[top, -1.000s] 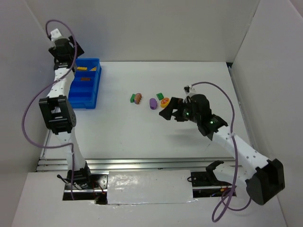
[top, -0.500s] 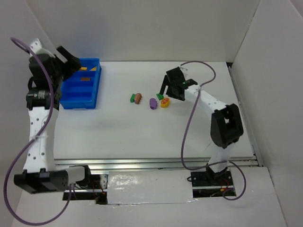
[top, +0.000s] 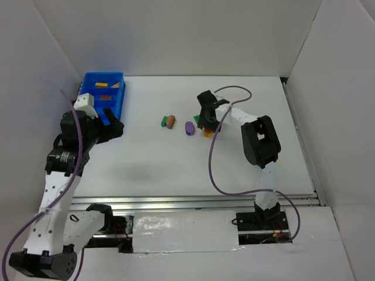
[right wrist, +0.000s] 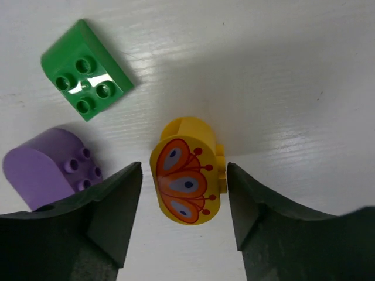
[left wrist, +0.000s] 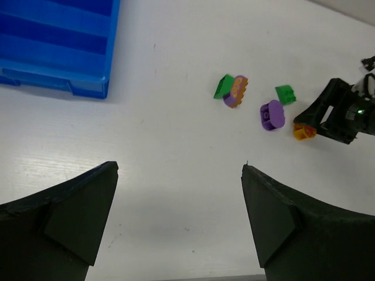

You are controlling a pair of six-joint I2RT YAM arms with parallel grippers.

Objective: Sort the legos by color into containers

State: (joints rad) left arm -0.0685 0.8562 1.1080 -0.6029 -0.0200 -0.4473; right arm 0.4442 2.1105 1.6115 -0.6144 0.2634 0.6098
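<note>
**Right arm's lined up on the butterfly piece, left arm just parked by the bin**

Going left to right. The blue bin (top: 104,75) sits at the far left of the table (top: 176,170), and a few orange-yellow blocks (top: 103,85) are already lying in its far compartments, so I'd guess that's the orange spot.

The left gripper (left wrist: 179,175) hangs just off the bin's near end. Its fingers are spread wide with nothing between them. My read is that it's just keeping out of the way while the other arm works.

The loose legos are in a small cluster mid-table, well apart from the bin:
- a green block (top: 164,122) touching a pinkish-brown lump (top: 170,121)
- a purple oval (right wrist: 50,167) a bit further right
- a second green block (right wrist: 87,70) just beyond the oval
- the yellow-and-red round piece (right wrist: 184,187), lying on its side with the butterfly print facing up

The right gripper (right wrist: 183,172) is down over that yellow piece with one finger on each side. That looks like a setup to pinch it across its narrow width without bumping the oval next door.

The gaps look tiny, and I honestly can't tell if the pads are pressing on it yet. The piece is sitting on the table, not lifted.

It's a short, rounded thing, so I'd worry about it squirting out sideways if the grip lands off-centre.
</note>
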